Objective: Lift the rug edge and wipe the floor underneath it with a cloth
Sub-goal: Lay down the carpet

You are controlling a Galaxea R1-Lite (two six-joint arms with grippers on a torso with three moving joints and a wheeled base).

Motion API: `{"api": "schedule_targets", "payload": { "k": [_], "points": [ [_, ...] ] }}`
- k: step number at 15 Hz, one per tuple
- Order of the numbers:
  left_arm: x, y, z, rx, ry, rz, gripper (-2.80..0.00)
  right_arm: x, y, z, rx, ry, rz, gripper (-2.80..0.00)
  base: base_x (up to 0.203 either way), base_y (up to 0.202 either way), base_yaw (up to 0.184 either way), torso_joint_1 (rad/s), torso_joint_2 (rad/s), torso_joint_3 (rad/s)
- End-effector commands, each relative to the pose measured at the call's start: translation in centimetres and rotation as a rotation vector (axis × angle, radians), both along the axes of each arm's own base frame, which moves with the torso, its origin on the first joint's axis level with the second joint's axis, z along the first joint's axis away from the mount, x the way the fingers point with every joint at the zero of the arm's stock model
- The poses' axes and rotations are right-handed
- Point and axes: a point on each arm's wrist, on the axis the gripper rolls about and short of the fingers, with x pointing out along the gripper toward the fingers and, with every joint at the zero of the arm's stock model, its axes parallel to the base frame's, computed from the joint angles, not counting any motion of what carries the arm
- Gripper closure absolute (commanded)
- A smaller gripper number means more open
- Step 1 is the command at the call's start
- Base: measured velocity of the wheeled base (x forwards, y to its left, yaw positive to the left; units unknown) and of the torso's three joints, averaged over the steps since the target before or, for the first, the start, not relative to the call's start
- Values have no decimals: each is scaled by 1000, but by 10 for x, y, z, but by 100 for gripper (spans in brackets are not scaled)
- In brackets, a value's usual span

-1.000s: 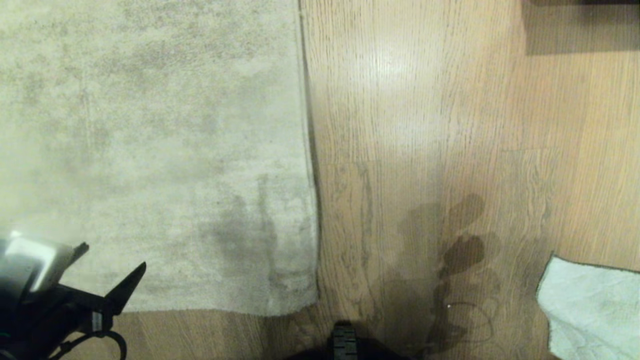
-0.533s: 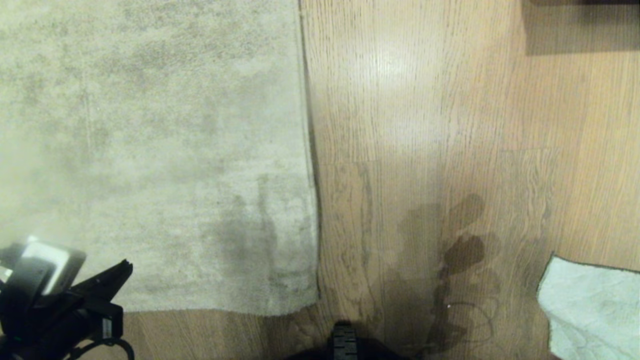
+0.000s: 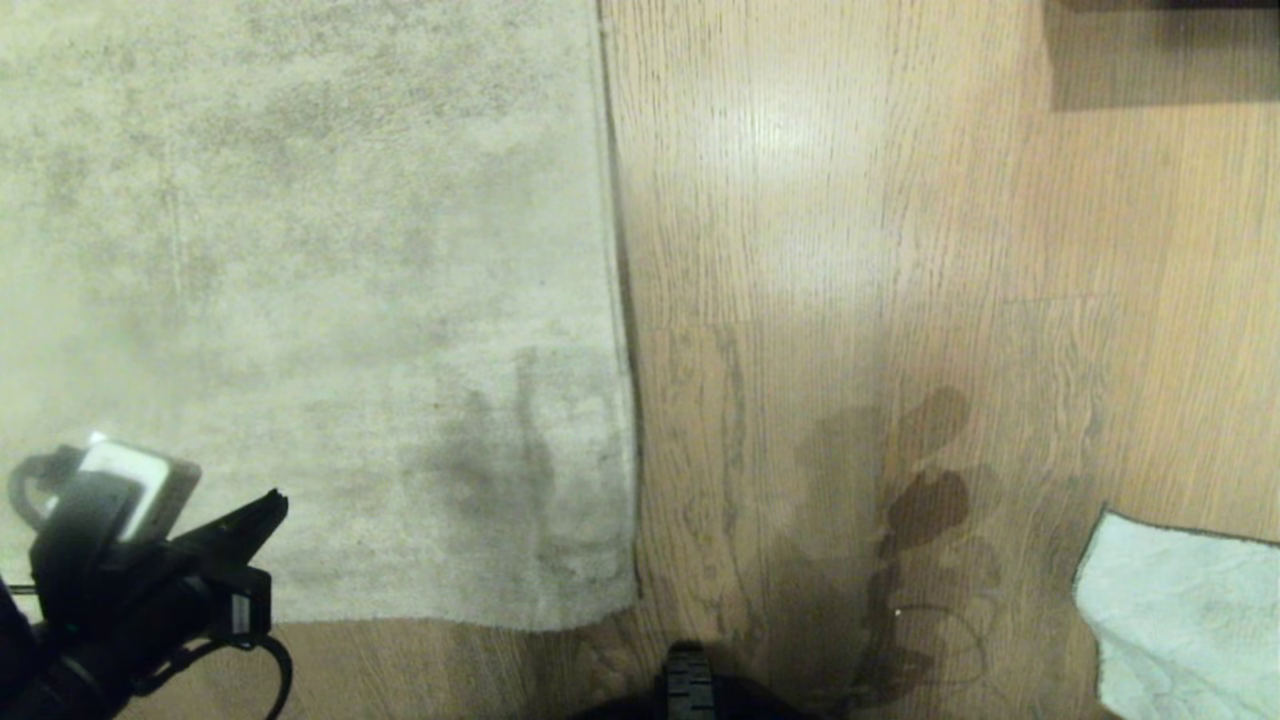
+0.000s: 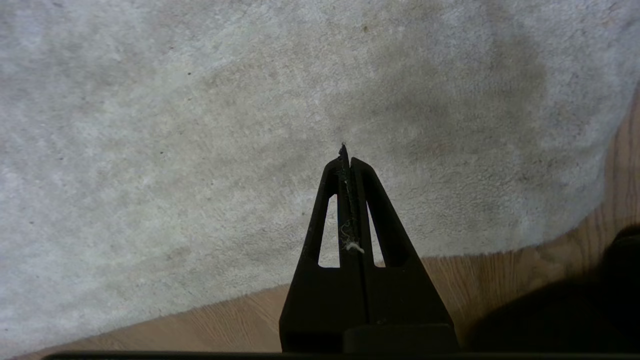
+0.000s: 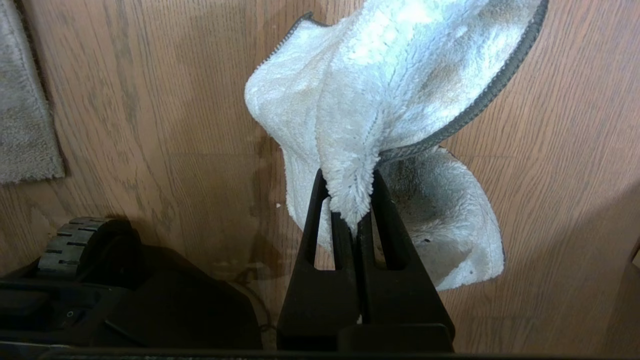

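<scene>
While your left gripper (image 4: 346, 150) hovers with jaws together over the mottled grey-beige short-pile rug edge (image 3: 400, 615), flat on the light brown wood-grain floor (image 3: 850, 250), your right gripper (image 5: 352, 220) clamps the pale blue-green microfibre cloth (image 5: 390, 90).

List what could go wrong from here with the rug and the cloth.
1. The left pincer is shut above the rug with nothing between its fingers, so a lift may leave the rug edge flat on the floor.
2. The right pincer pinches only a small fold of the cloth; wiping could pull it free.

Bare floor (image 3: 850, 250) rt of rug edge (image 3: 622, 400), prob.
</scene>
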Motion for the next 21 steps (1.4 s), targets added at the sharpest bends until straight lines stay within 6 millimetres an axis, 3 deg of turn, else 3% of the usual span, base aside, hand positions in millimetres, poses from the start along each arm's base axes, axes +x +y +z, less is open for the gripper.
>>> {"api": "schedule_targets", "payload": {
  "k": [1,4,7,12,16,19,21],
  "points": [
    [11,-2,-9,14,64,-5,0,0,0,0,-1,1,1,0,0,0,0,0,0,0],
    [29,-13,-26,36,163,-56,0,0,0,0,-1,1,3,0,0,0,0,0,0,0],
    [52,-40,-45,64,248,-160,0,0,0,0,-1,1,2,0,0,0,0,0,0,0],
    [81,-96,-99,87,274,-318,0,0,0,0,-1,1,2,0,0,0,0,0,0,0],
    [82,-149,-130,57,249,-403,0,0,0,0,-1,1,1,0,0,0,0,0,0,0],
    [94,-167,-146,57,243,-417,0,0,0,0,-1,1,1,0,0,0,0,0,0,0],
    [94,-166,-145,65,239,-393,0,0,0,0,-1,1,1,0,0,0,0,0,0,0]
  ]
}}
